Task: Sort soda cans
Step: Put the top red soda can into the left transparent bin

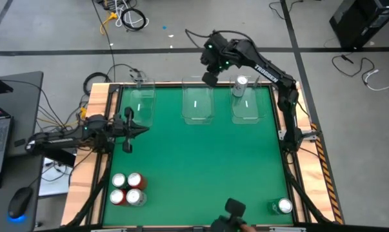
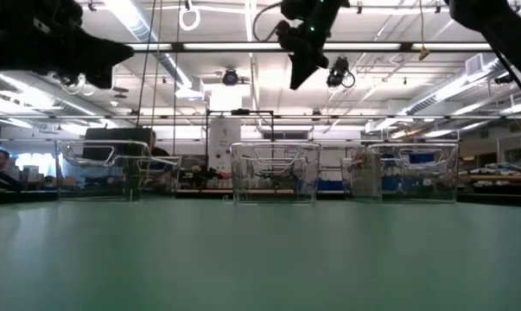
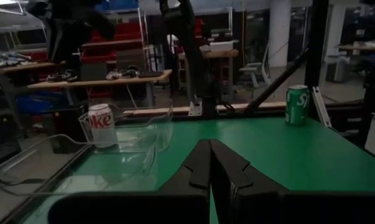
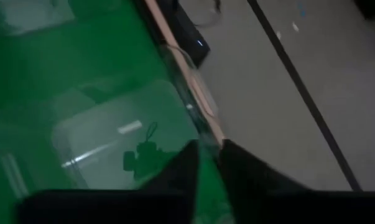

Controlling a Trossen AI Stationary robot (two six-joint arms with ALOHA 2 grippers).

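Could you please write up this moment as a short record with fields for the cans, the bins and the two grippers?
bins: three clear bins along the far edge of the green table
sorted: one silver-white can stands in the right bin
unsorted: four cans clustered near the front left corner, one green can at the front right corner
left gripper: shut, empty, at the table's left side
right gripper: raised over the middle bin's far rim, holds nothing
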